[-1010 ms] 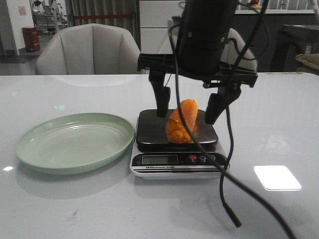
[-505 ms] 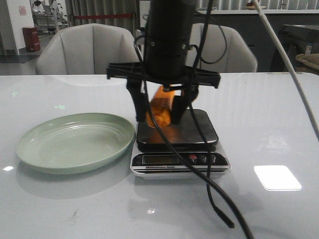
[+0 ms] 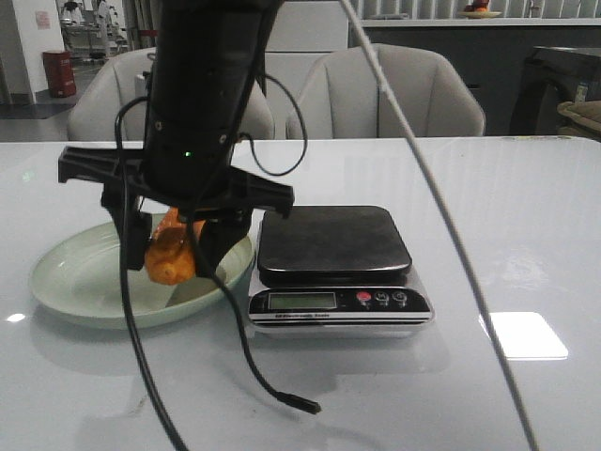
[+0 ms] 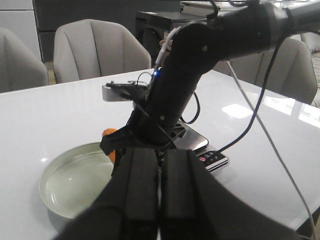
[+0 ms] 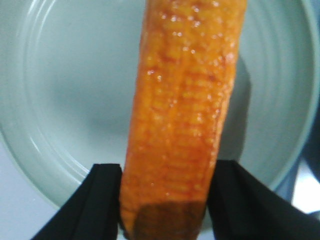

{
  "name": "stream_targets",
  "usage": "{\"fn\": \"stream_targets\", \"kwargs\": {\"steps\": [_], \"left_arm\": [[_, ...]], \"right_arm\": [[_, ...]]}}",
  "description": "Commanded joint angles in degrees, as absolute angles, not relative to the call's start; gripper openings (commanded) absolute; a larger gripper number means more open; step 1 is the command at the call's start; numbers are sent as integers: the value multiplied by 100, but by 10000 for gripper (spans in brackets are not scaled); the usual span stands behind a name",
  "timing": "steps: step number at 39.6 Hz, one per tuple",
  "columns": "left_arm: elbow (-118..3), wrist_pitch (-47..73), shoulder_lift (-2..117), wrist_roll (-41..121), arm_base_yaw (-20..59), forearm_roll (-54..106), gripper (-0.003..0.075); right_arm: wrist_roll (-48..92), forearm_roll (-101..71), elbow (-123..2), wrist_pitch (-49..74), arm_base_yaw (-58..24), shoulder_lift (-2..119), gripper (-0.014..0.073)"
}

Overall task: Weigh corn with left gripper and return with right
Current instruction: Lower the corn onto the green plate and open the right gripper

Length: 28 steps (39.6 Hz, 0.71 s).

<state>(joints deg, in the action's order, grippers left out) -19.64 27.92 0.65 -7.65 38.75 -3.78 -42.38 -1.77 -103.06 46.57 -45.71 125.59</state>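
The right gripper [image 3: 171, 258] hangs over the pale green plate [image 3: 75, 282], and there between its two black fingers is the corn [image 3: 167, 252], pinched on both flanks. From the front the cob shows as an orange lump just above the plate's right half, beside the scale [image 3: 333, 268], whose dark platform sits bare. A small green light glows on the arm's black body, and long cables loop down from it to the white table [image 3: 526, 225].

The right wrist camera looks straight down the cob [image 5: 182, 115]: rows of glossy orange kernels, a finger [image 5: 97, 200] pressed to one side and its partner to the other, the plate [image 5: 60, 90] filling the background. Whether the corn's far end touches the plate or hovers just clear of it, hard to call from here.

Over to the left gripper [image 4: 159, 185]: its two fingers are nearly shut, nothing between them, and it sits well back from the action. From its camera the right arm leans over the plate [image 4: 65, 185], a sliver of orange corn [image 4: 110, 134] peeking out beside it, the scale [image 4: 210, 155] just beyond
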Motion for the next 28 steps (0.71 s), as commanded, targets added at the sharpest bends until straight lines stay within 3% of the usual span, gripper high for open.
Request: {"fn": "stream_targets", "kwargs": {"steps": [1, 9, 19, 28], "left_arm": [[-2109, 2349, 122, -758, 3864, -382, 114], [-2109, 2349, 122, -758, 3864, -382, 114], [-2109, 2349, 122, -758, 3864, -382, 114], [-2109, 2349, 122, -758, 3864, -382, 114]], "right_arm": [[-4179, -219, -10555, 4305, -4614, 12353, 404], [-4179, -257, -10803, 4404, -4714, 12497, 535], [-4179, -245, -11256, 5001, -4645, 12491, 545], [-3591, -142, -11582, 6292, -4281, 12194, 545]]}}
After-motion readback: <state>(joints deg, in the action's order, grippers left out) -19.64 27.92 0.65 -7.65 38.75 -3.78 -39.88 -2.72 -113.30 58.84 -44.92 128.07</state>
